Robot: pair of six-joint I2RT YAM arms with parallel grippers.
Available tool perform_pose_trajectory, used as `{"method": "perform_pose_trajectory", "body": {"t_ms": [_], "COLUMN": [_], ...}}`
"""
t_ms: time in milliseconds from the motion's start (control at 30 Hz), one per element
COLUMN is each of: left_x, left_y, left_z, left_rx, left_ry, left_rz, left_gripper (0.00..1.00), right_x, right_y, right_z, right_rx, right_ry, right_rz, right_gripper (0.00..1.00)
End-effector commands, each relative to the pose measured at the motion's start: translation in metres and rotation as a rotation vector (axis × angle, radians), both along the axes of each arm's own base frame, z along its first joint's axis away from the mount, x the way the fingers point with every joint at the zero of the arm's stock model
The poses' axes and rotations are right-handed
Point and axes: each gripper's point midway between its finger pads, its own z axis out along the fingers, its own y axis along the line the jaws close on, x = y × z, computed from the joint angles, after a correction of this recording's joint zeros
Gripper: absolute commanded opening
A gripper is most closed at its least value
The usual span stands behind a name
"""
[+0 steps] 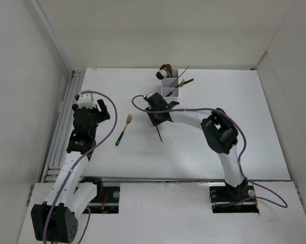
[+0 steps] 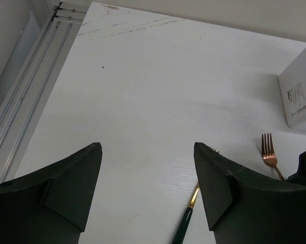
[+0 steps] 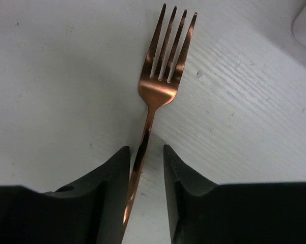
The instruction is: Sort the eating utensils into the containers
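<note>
A copper fork [image 3: 163, 81] lies flat on the white table, tines toward the containers. My right gripper [image 3: 146, 150] straddles its handle with the jaws close together: the handle touches the left finger, and a thin gap shows at the right finger. From above, the handle end [image 1: 159, 134] pokes out below the right gripper [image 1: 158, 118]. A gold-headed fork with a dark handle [image 1: 123, 130] lies left of it. My left gripper [image 2: 147, 147] hovers open and empty to the left of that fork. The white containers [image 1: 170, 84] at the back hold spoons and other utensils.
A metal rail [image 1: 61, 127] runs along the table's left edge beside the left arm. White walls enclose the table on the left, back and right. The right arm's cable [image 1: 193, 109] loops over the table behind its wrist.
</note>
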Motion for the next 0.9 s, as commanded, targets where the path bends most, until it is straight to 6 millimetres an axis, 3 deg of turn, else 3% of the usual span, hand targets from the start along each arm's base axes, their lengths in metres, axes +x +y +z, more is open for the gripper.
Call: {"method": "perform_pose_trajectory", "body": {"t_ms": [0,33,167,300,400,467,533,567,667,700,733,800,833,867], "left_x": [0.002,0.002,0.003,0.004,0.005,0.007,0.012,0.012,0.018,0.021,0.023,0.028,0.031,0.034], "left_y": [0.005,0.005,0.004,0.004,0.002,0.007,0.009,0.009,0.010,0.010,0.009,0.009,0.012,0.012], "left_z": [0.013,0.013,0.009,0.002,-0.001,-0.002,-0.002,0.000,0.004,0.002,0.004,0.002,0.003,0.003], "left_rx": [-0.008,-0.008,-0.016,-0.030,-0.042,-0.045,-0.046,-0.047,-0.049,-0.049,-0.040,-0.029,-0.029,-0.029], "left_ry": [-0.060,-0.060,-0.050,-0.033,-0.024,-0.024,-0.022,-0.031,-0.036,-0.030,-0.032,-0.022,-0.020,-0.022], "left_rz": [0.023,0.023,0.024,0.016,0.007,0.016,0.018,0.017,0.016,0.016,0.005,0.003,0.012,0.012], "left_gripper": [0.70,0.70,0.70,0.70,0.70,0.70,0.70,0.70,0.70,0.70,0.70,0.70,0.70,0.70], "right_x": [0.003,0.005,0.008,0.013,0.023,0.035,0.043,0.048,0.068,0.075,0.081,0.087,0.092,0.092], "right_y": [0.004,0.006,0.008,0.016,0.027,0.042,0.037,0.041,0.023,0.019,0.004,-0.011,-0.024,-0.030], "right_z": [-0.008,-0.005,-0.007,0.008,0.047,0.115,0.147,0.188,0.220,0.250,0.248,0.265,0.295,0.286], "right_rx": [-0.003,0.004,0.004,0.079,0.221,0.379,0.454,0.529,0.642,0.728,0.767,0.882,0.965,0.975], "right_ry": [0.001,-0.006,-0.014,-0.026,-0.100,-0.267,-0.362,-0.459,-0.524,-0.605,-0.618,-0.675,-0.796,-0.821], "right_rz": [-0.002,-0.002,0.006,0.026,0.058,0.085,0.092,0.099,0.050,0.045,0.027,-0.021,-0.019,-0.022], "right_gripper": [0.36,0.33,0.00,0.00,0.00,0.00,0.00,0.00,0.00,0.00,0.00,0.00,0.00,0.00]}}
